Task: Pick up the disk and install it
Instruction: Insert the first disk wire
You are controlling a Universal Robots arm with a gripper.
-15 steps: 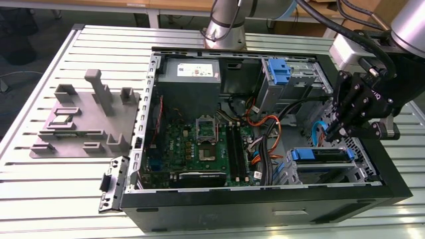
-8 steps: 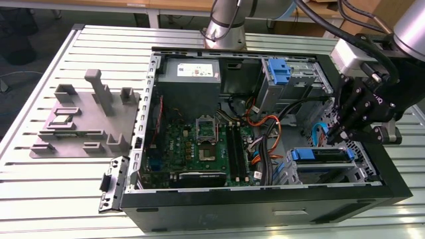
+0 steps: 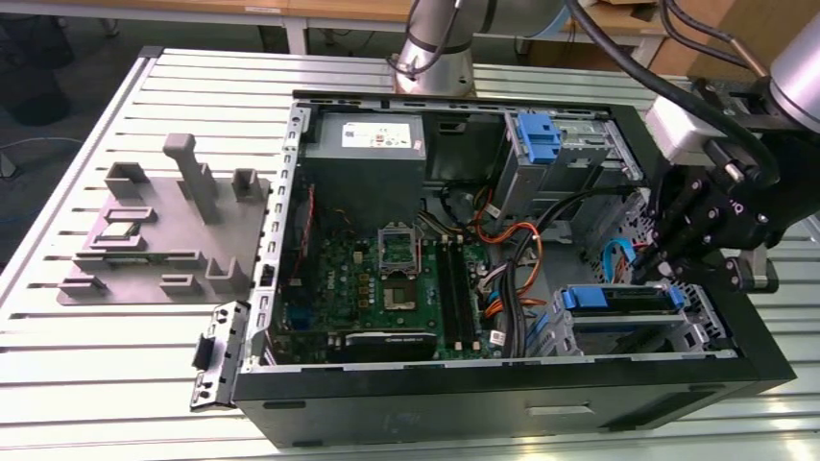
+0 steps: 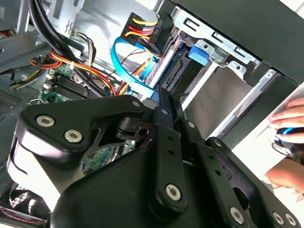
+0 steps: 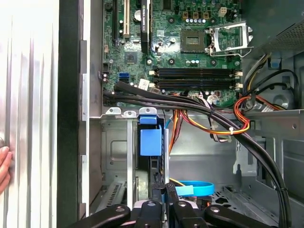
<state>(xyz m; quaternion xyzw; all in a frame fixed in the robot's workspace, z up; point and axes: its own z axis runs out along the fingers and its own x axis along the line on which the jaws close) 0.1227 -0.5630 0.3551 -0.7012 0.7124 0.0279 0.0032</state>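
Disk [image 3: 624,300] placement is the first thing to read in the exterior view: a flat drive with a blue bracket lies in the drive cage at the front corner of the open computer case [image 3: 513,403], toward the exterior view's right, and the gripper [image 3: 666,272] hangs just above its far edge. Whether the jaws actually pinch anything I cannot tell from here. A second blue-bracketed drive [image 3: 539,139] sits in the far bay, and the case itself rests on the slatted table [image 3: 77,384].

In the second wrist view the gripper's black linkages crowd the foreground and its two fingers stand drawn together, apparently nipping the drive's thin edge beside a blue SATA cable [image 4: 124,66]. A person's hand [image 4: 289,118] rests near the case wall.

In the first wrist view the disk [image 5: 151,142] stands edge-on in its slot in the metal cage [image 5: 114,156], blue tab uppermost, with the fingertips closed round its lower edge. A bundle of black cables [image 5: 190,102] crosses just above the cage mouth, and fingers of a hand [image 5: 4,166] touch the table edge.

My worry: if the drive is skewed in its rails, pushing could jam the bracket or bend it. The cables nearby could snag the linkages, and the grip on that thin edge may slip. The hand is close to the arm's working space.
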